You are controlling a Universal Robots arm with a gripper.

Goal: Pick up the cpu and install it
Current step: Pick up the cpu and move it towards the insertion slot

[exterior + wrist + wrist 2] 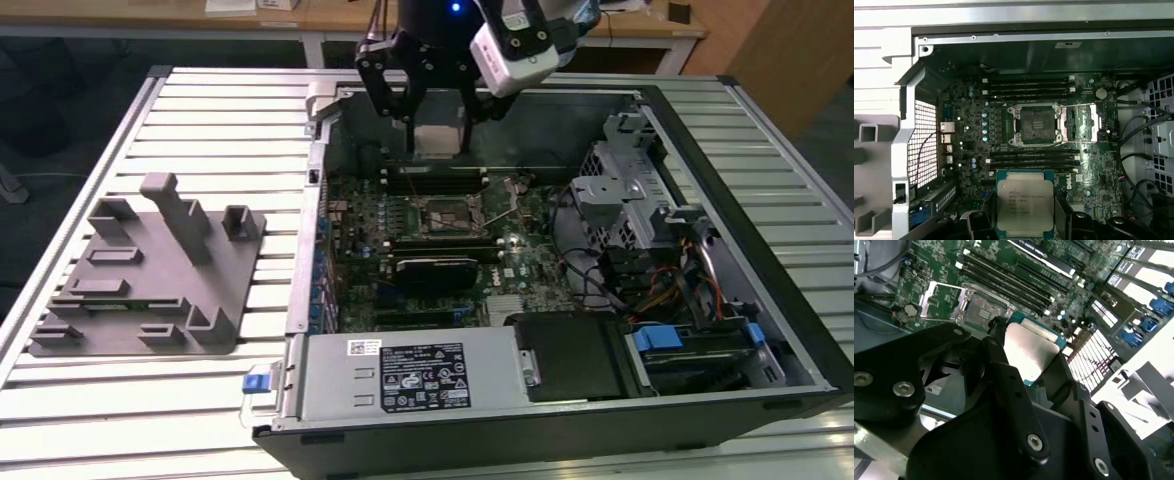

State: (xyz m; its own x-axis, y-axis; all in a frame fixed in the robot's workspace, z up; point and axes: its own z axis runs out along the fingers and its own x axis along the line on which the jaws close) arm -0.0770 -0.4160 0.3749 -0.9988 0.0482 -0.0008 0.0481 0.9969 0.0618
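1. In the exterior view, a grey fixture (pixel 147 270) with upright posts stands on the slatted table (pixel 214 110), near the table's edge at the exterior view's left. It is well apart from the gripper.
2. The open computer case (pixel 534 120) lies on the table's middle. The motherboard (pixel 527 285) covers its floor, and a power supply (pixel 400 375) runs along its near edge.
3. The gripper (pixel 438 135) hangs over the case's far edge. Its fingers are clamped on the cpu (pixel 438 144), which is held clear of the board.
4. The first wrist view adds detail the exterior view lacks. The cpu (pixel 1025 202) is a flat square chip with a pale silver top, small dark print and a thin green rim. It sits level, just beside the memory slots (pixel 1031 160).
5. The same view shows the socket (pixel 1034 125) empty, with its metal load plate (pixel 1081 122) swung open beside it. The cpu is apart from the socket.
6. The second wrist view shows the grip itself. Two black fingers (pixel 1004 370) press opposite edges of the cpu (pixel 1029 352), whose silver top glares.
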